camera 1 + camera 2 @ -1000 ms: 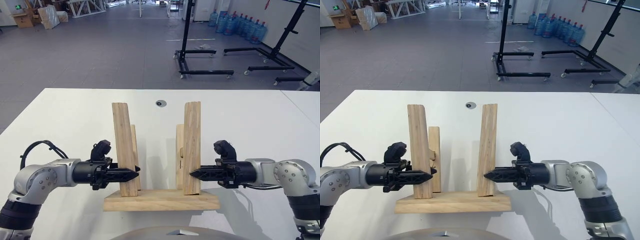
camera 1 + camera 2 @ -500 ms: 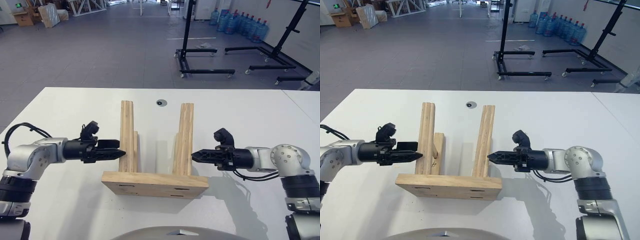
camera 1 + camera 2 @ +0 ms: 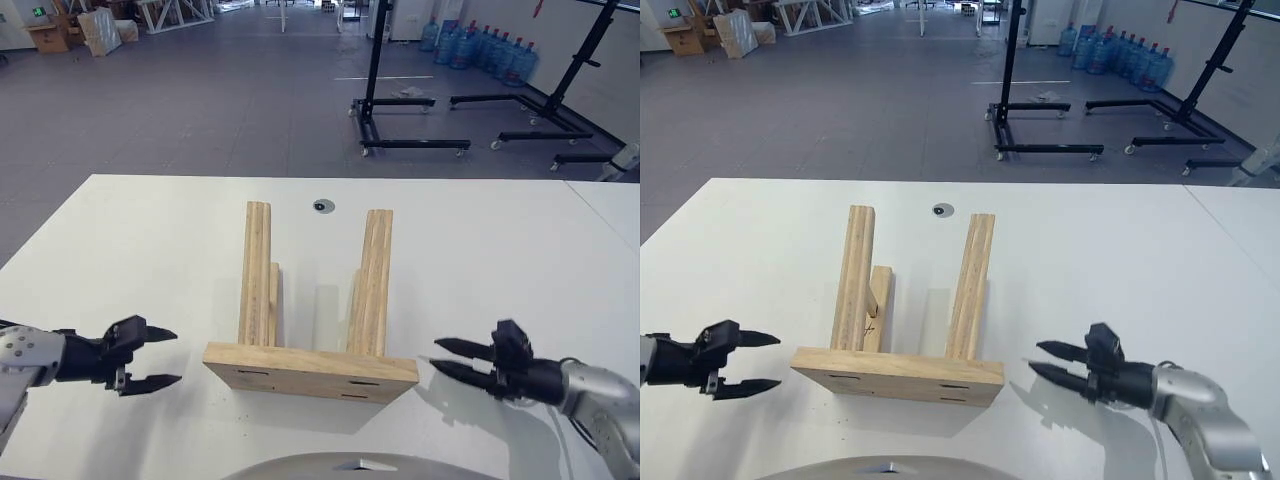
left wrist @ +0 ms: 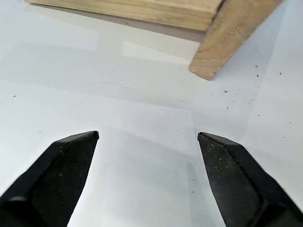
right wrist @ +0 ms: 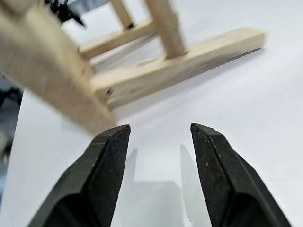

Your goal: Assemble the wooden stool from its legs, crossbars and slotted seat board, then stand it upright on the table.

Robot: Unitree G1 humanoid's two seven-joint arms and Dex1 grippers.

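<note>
The assembled wooden stool (image 3: pixel 310 366) lies on its side in the middle of the white table (image 3: pixel 500 250). Its seat board stands on edge nearest me, and its four legs (image 3: pixel 258 270) point away along the tabletop. My left gripper (image 3: pixel 155 357) hovers low over the table to the left of the seat board, open and holding nothing. In the left wrist view its fingers (image 4: pixel 66 156) are spread, with a corner of the stool (image 4: pixel 208 47) beyond them. My right gripper (image 3: pixel 450 358) is open to the right of the seat board, and the stool (image 5: pixel 165 71) lies ahead of it.
A small round grommet (image 3: pixel 320 207) sits in the tabletop behind the stool's legs. Bare table surface surrounds the stool on both sides. Black wheeled racks (image 3: pixel 410 110) stand on the floor beyond the table's far edge.
The stool went from being held tilted to lying with its legs pointing away. Both grippers let go of the legs, opened, and drew back outward toward the table's near edge.
</note>
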